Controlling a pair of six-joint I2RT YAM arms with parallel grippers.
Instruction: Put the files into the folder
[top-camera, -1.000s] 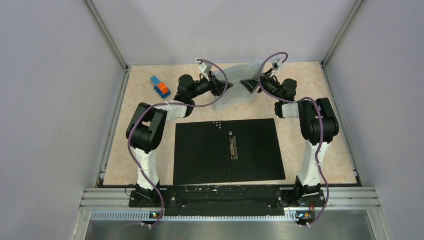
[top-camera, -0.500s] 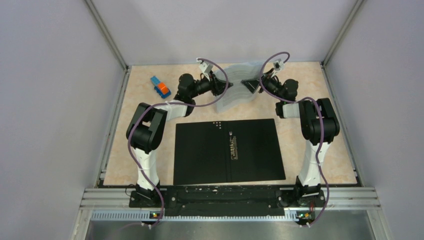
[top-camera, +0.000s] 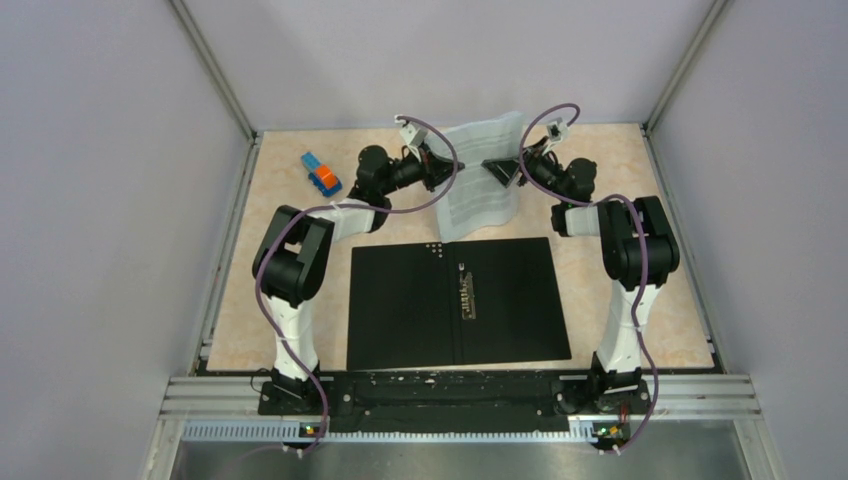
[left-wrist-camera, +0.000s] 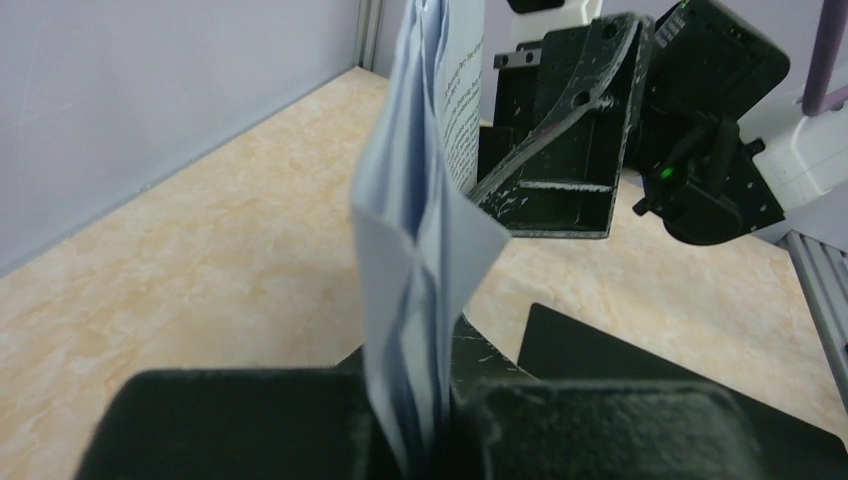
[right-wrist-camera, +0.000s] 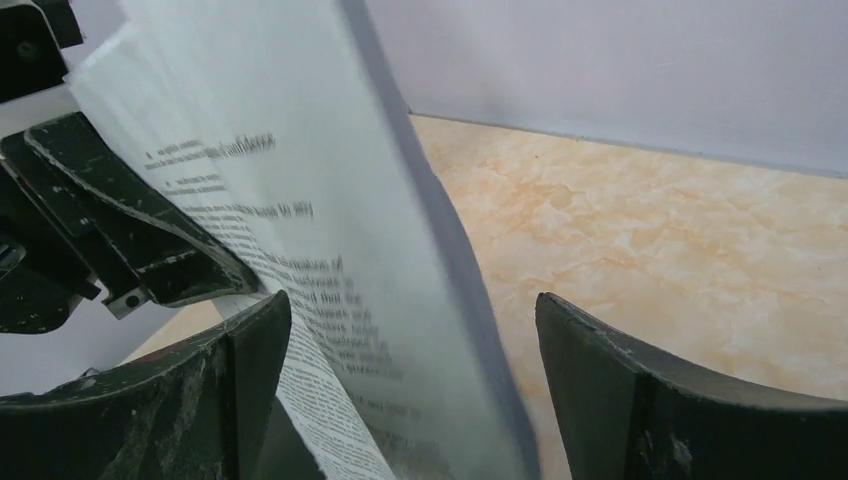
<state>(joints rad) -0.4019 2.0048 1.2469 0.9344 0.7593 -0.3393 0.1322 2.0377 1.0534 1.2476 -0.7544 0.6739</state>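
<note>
- Progress, as I judge it, is at the midpoint: the files are off the table but none of them is in the folder yet.
- The sheets stand nearly upright at the far side of the table, between my two arms and just beyond the folder's far edge. I cannot tell whether their lower edge touches the table.
- My left gripper is clenched on the sheets. Its wrist view shows the paper rising straight out from between the two fingers, with more than one layer at the edge. I cannot count the sheets.
- My right gripper has its fingers spread wide. The printed sheet runs through the gap close to one finger, and nothing is pinched there.
- The folder lies opened flat on the near half of the table with its black inside facing up. The metal spine clip sits near the middle fold. I see no paper on either black leaf, so as a container it holds nothing at this point.
- What is left, in my view, is to get the stack down flat onto the open folder and let go. If closing counts as part of the job, that comes after.
- The sheets bow and twist in the grip, so I expect them to flop when tipped over. One sheet could slide away from the others.
- A small blue-and-orange toy block lies at the far left, well apart from the paper and the folder.
</note>
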